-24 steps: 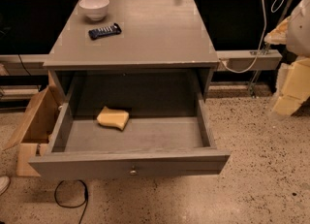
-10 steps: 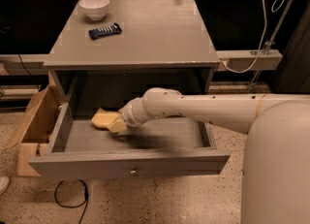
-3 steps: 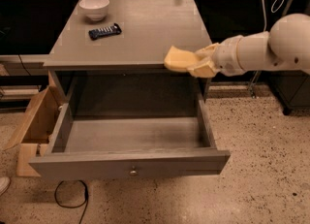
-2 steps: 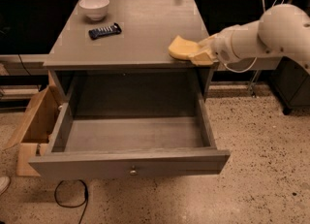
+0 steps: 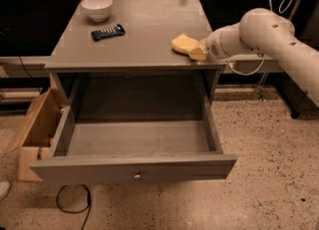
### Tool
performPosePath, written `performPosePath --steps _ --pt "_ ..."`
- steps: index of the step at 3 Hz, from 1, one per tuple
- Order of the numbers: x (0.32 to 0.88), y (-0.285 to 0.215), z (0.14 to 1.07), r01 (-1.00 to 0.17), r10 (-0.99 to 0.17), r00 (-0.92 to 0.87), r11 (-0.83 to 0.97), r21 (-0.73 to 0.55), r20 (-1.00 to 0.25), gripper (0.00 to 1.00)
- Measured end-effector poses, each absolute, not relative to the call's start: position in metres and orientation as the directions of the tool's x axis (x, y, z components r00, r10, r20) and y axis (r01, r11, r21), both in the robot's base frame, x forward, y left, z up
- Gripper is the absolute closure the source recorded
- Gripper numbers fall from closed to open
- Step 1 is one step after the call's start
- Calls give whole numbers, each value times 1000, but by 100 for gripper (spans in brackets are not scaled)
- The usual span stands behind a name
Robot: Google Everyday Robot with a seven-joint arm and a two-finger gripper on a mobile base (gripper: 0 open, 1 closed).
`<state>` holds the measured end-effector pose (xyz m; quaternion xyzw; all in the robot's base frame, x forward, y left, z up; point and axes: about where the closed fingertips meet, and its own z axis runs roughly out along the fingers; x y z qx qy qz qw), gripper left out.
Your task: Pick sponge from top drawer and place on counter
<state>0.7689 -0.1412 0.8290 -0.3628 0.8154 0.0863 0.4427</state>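
- One sponge (image 5: 182, 43) is low over the desk (image 5: 144, 30), near its right front edge, out of the top drawer (image 5: 134, 167).
- gripper (image 5: 197, 53) clamped on the sponge's right end.
- Risk: releasing this close to the edge; a snag on retreat could drag it off.

No text, label, brand or number can be read anywhere; the keys on the remote (image 5: 107, 32) are too small to make out, and the bowl (image 5: 96, 7) and drawer (image 5: 134, 167) front show none. The gripper (image 5: 198, 52) is at the counter's (image 5: 144, 30) right edge, against the sponge (image 5: 182, 43).
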Motion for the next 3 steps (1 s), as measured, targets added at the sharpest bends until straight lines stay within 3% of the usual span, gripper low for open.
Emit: performPosePath --steps 1,2,3 --pt "779 -137 828 -661 -488 -361 735 -151 -794 86" --pt "779 -137 832 -661 -488 -361 735 -152 -794 62" --pt "779 -137 832 -661 -488 -361 735 -151 -794 31"
